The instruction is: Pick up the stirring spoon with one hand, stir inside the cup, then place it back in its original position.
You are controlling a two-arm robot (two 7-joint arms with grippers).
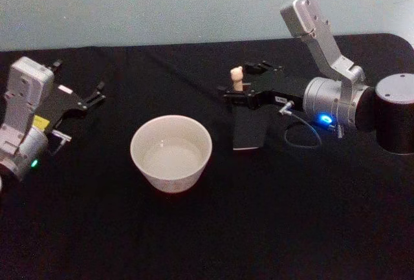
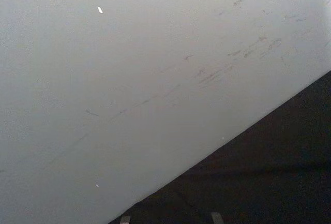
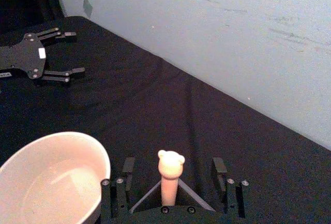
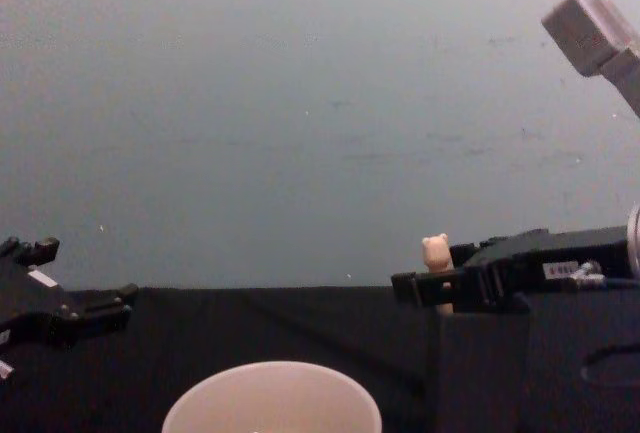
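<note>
Right end effector (image 3: pixel 173 163) astride stirring spoon (image 3: pixel 170 176), black tablecloth (image 1: pixel 272 215), pale wall (image 1: pixel 162 2)

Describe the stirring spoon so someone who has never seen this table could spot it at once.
On the black table, look right of the cream cup to the dark square holder. The stirring spoon stands upright in it, between the open fingers of the right gripper; the left gripper sits idle far left. It is the only thin pale stick, topped with a bear-head knob.
</note>
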